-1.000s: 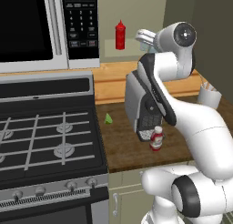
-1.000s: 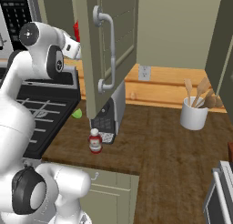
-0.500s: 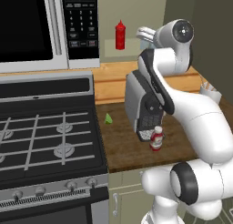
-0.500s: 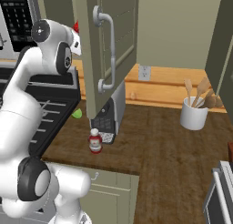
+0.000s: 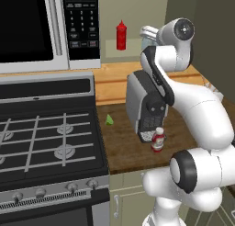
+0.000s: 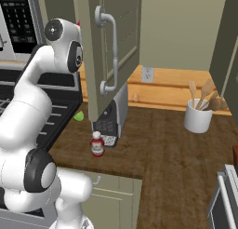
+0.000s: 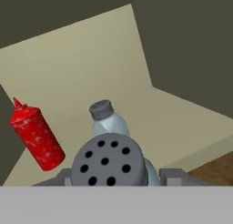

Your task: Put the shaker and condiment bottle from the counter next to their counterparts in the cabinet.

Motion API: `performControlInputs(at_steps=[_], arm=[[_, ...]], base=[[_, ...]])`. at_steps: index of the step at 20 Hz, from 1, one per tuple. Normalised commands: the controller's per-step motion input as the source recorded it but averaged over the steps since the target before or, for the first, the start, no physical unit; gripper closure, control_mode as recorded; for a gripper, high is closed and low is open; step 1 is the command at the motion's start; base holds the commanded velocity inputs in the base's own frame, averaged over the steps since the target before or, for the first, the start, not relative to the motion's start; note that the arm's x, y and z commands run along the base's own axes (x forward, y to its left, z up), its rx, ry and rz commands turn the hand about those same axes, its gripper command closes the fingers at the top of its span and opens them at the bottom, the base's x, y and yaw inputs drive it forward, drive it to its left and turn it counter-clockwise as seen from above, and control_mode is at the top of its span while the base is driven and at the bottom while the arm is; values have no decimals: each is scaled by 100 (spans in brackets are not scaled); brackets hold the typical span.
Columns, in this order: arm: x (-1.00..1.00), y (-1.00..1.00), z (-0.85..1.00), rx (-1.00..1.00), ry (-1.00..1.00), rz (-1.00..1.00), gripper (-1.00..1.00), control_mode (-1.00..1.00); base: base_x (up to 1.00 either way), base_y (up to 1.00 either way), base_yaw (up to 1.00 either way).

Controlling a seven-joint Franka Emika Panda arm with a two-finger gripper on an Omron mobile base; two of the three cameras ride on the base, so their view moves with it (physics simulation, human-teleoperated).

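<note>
The gripper (image 7: 113, 180) is clenched on the shaker (image 7: 109, 161), whose grey perforated cap faces the hand camera with a dark finger tip on either side of it. The load is held up at the cabinet (image 7: 91, 59), above the pale shelf (image 7: 182, 123). Just beyond it on that shelf stands the twin shaker (image 7: 107, 118), upright, with the tall red squeeze bottle (image 7: 36, 139) to its left and apart from it. Judgement: the shaker is light, rigid glass, smooth and likely slippery, and breakable if dropped; a grip across the body below the cap looks soundest, set down gently and upright beside the twin. The condiment bottle (image 5: 158, 140) stands on the wooden counter (image 5: 128, 147), at the near right corner of the coffee machine, not yet moved. Judgement: it is squat, stiff and light, best taken across the red body beneath the white cap. A small green item (image 5: 109, 120) lies on the counter left of the coffee machine.
</note>
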Motion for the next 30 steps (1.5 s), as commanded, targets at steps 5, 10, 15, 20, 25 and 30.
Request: performControlInputs(at_steps=[5, 10, 15, 20, 25, 30], arm=[[31, -18, 0, -4, 0, -2, 100, -100], [17, -23, 0, -3, 0, -3, 100, -100], [3, -24, 0, 0, 0, -1, 100, -100], [0, -17, -8, 0, 0, 0, 100, -100], [0, -2, -30, 0, 0, 0, 100, -100], [8, 0, -32, -1, 0, 0, 100, -100]], base=[[0, 0, 0], [0, 0, 0], [0, 0, 0], [0, 0, 0], [0, 0, 0], [0, 0, 0]])
